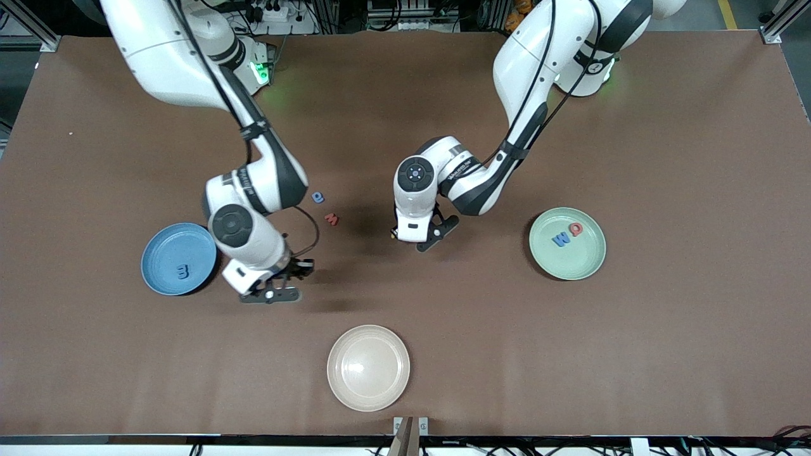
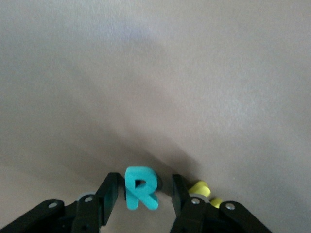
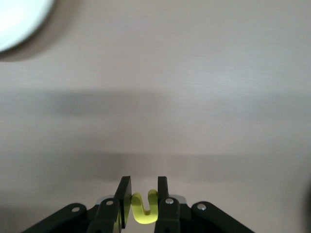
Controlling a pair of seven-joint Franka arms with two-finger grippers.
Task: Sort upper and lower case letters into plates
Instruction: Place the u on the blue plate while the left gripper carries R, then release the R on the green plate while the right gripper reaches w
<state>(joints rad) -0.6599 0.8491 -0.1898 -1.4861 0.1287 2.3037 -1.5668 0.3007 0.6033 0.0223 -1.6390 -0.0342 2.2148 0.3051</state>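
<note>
The blue plate (image 1: 179, 258) lies toward the right arm's end and holds one dark blue letter (image 1: 183, 272). The mint green plate (image 1: 595, 253) lies toward the left arm's end and holds a blue W (image 1: 560, 239) and a red Q (image 1: 575, 229). My right gripper (image 1: 274, 292) (image 3: 144, 182) is beside the blue plate, shut on a yellow-green u-shaped letter (image 3: 145, 211). My left gripper (image 1: 419, 244) (image 2: 146, 182) is low over the table's middle. It is open, with a teal R (image 2: 140, 194) between its fingers. A yellow letter (image 2: 199, 188) lies just beside one finger.
A blue letter (image 1: 318, 197) and a red letter (image 1: 331, 219) lie loose on the brown table between the two arms. A cream-beige plate (image 1: 368, 368) lies empty near the front edge. Its pale rim (image 3: 14, 19) shows in the right wrist view.
</note>
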